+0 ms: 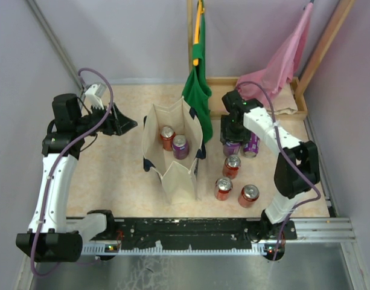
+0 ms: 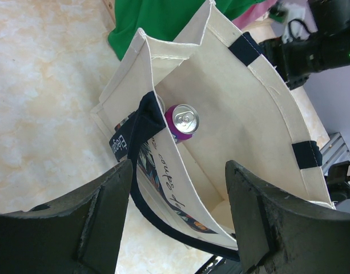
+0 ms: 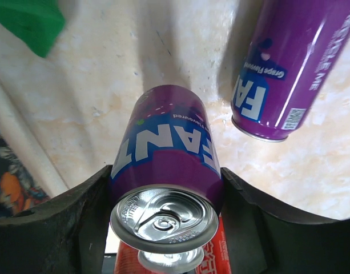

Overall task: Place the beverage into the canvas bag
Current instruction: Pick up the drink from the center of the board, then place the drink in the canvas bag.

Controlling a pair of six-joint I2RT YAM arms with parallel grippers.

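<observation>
Tabletop (image 1: 112, 175): pale, mottled, hard and flat beneath both tools.

Canvas bag (image 1: 178, 181) stands upright just ahead of my left gripper (image 1: 128, 124) and well off to the left of my right gripper (image 3: 165, 171). It is stiff cream cloth, boxy, with navy strap handles. The mouth gapes upward, which I judge is why it needs no holding for a drop-in.

Green cloth bag (image 1: 197, 90) and pink cloth bag (image 1: 284, 57) hang limp beyond the right gripper; not my targets.

Left gripper: jaws wide, nothing between them, aimed at the bag's near rim and handle. Probably placed there to steady the wall if it sags.

Right gripper: jaws straddle a purple can (image 3: 166, 142), pads close against its smooth cylinder wall. They have bitten. The can is upright off the table with its silver lid toward the wrist camera, so a side grip suits the round body.

Second purple can (image 3: 277, 68) sits just right of that gripper. Three red cans (image 1: 232, 164) cluster on its near side, toward the arm's base.

Inside the bag: bagged red can (image 1: 167, 137) and bagged purple can (image 1: 180, 146), side by side.
</observation>
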